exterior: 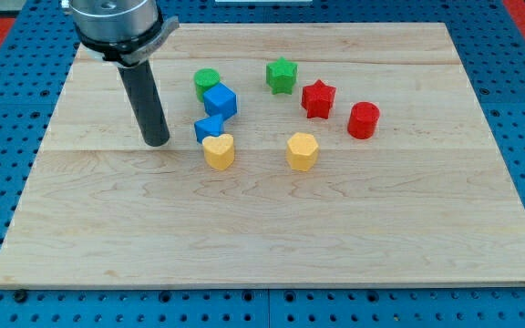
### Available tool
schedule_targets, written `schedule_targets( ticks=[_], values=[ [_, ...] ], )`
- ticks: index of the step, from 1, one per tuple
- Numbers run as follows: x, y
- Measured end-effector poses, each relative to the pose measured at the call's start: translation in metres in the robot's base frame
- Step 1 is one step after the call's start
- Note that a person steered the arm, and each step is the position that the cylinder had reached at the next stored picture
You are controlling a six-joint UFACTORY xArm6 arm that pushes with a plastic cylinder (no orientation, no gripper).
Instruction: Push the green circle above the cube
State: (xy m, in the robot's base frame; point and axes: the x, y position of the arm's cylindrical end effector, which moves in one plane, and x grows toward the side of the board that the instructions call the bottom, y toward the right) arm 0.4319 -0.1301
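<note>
The green circle [206, 81] stands on the wooden board, touching the upper left of the blue cube [220, 100]. A smaller blue block [209, 128], shape unclear, sits just below the cube. My tip [156, 142] rests on the board to the left of these blocks, about level with the small blue block and a short gap away from it. It touches no block.
A yellow heart [218, 151] lies below the small blue block. A yellow hexagon-like block [302, 151], a green star [282, 76], a red star [318, 98] and a red cylinder [364, 120] lie to the right. The board [272, 237] sits on a blue pegboard.
</note>
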Motion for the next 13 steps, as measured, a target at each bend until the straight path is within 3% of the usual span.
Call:
schedule_targets(
  ticks=[2, 3, 5, 7, 8, 9, 10, 11, 12, 13],
  values=[
    [-0.012, 0.041],
    [-0.016, -0.009],
    [-0.086, -0.004],
    [-0.113, 0.038],
    [-0.118, 0.017],
    [-0.066, -0.061],
    [0.04, -0.067],
    [0.093, -0.053],
    [0.101, -0.013],
    [0.102, 0.103]
  ],
)
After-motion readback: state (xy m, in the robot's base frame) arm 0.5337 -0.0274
